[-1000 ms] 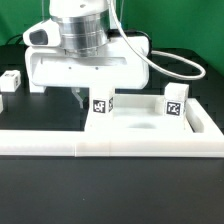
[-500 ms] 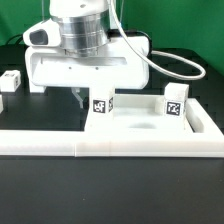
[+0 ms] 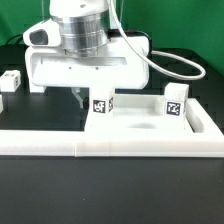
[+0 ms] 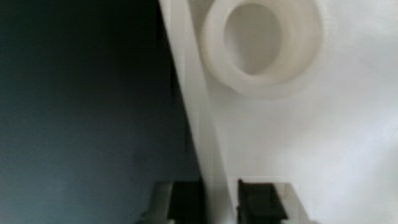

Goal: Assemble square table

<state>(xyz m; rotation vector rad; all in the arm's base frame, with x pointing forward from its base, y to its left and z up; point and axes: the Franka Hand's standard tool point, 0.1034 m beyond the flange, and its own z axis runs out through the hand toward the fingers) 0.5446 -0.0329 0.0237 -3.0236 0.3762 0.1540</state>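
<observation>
The square table's white slab (image 3: 140,122) lies inside the corner of the border rail, with two upright legs standing on it showing black-and-white tags (image 3: 100,105). My gripper (image 3: 76,97) reaches down at the slab's edge on the exterior view's left. In the wrist view the two dark fingers (image 4: 175,200) stand on either side of the slab's thin edge (image 4: 214,150), shut on it. A round socket hole (image 4: 258,45) shows in the slab's face beyond the fingers. A small white tagged leg post (image 3: 10,82) sits apart at the exterior view's far left.
The long low white border rail (image 3: 110,148) runs across the front and turns back at the exterior view's right (image 3: 210,125). Another white piece (image 3: 2,103) shows at the left edge. Black table surface lies in front of the rail.
</observation>
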